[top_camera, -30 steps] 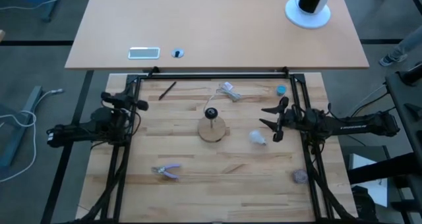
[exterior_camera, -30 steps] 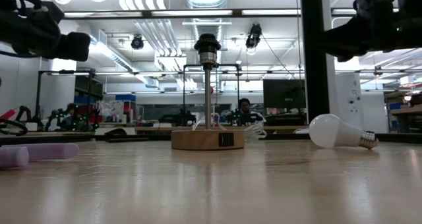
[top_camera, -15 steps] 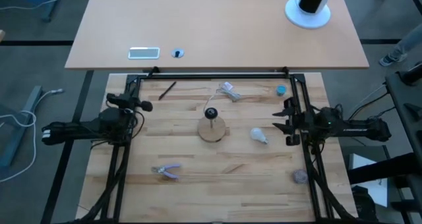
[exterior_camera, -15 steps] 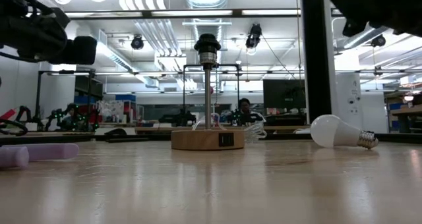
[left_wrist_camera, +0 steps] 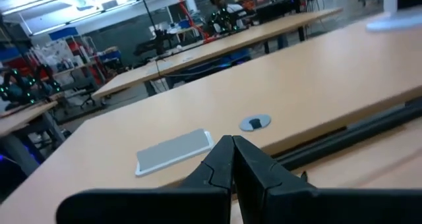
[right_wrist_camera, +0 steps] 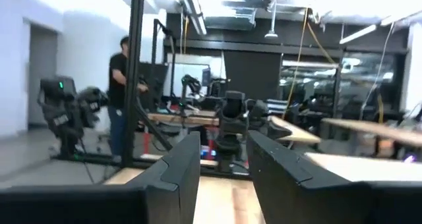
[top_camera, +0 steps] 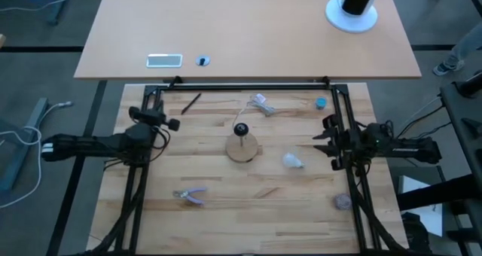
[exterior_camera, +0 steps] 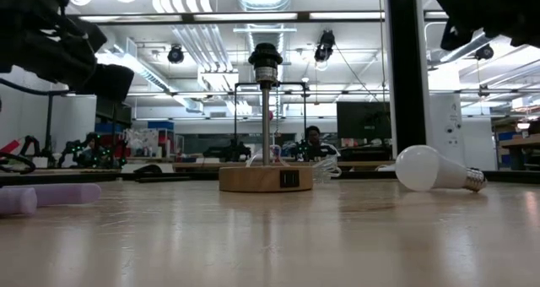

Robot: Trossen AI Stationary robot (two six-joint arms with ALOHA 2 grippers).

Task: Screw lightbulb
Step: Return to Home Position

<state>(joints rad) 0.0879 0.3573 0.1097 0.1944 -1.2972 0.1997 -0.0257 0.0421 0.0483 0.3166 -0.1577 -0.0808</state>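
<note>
Retreating to the right edge of the table (top_camera: pixel 248 211), the right gripper (top_camera: pixel 324 139) has drawn off from the lightbulb (top_camera: pixel 292 160), its fingers spread and empty; the left gripper (top_camera: pixel 170 123), fingers pressed together, waits near the left edge. The lightbulb lies on its side on the table, right of the lamp (top_camera: pixel 242 146), whose socket stands empty, so both arms appear to be homing

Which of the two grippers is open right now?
The right gripper: its jaws stand apart, while the left gripper has its jaws pressed together.
</note>
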